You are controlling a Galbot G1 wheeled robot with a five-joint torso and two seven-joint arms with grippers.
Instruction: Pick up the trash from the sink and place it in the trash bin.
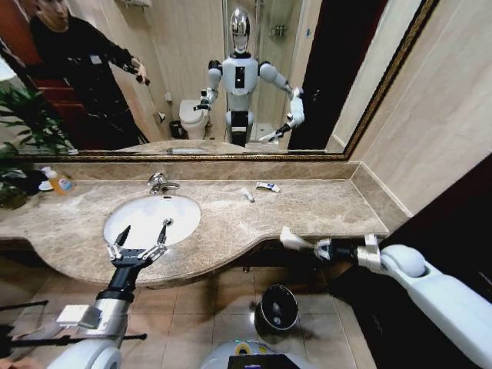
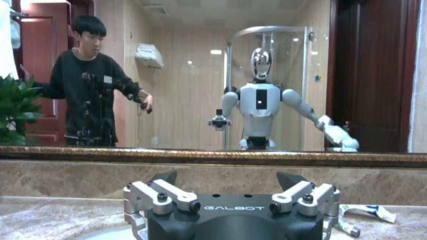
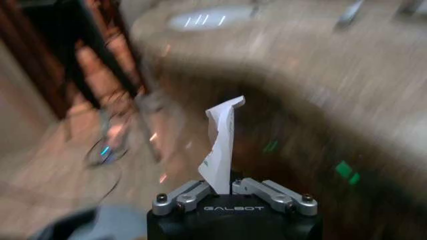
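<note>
We find the right hand [image 1: 306,245] clenched on a creased piece of white paper, held just off the near edge of the marble surface [image 1: 307,211], to the right of and above the black trash bin [image 1: 277,309] standing on the floor. The left hand [image 1: 141,240] hangs released, fingers spread, over the near rim of the white sink [image 1: 184,219], grasping nothing. A thin white tube [image 1: 247,195] and a blue-white packet [image 1: 268,187] lie on the surface right of the chrome faucet [image 1: 161,183], not in the basin. In our judgement the step in hand is carrying the paper to the bin; it would be done well by bringing the right hand left and down until it is squarely over the bin's mouth before letting go, since a light piece of paper may drift wide of a narrow rim. The right wrist view is heavily smeared; there the paper [image 3: 221,145] stands up from between the closed fingers, but the bin cannot be made out. Whether any trash remains in the basin is partly hidden behind the left hand.
</note>
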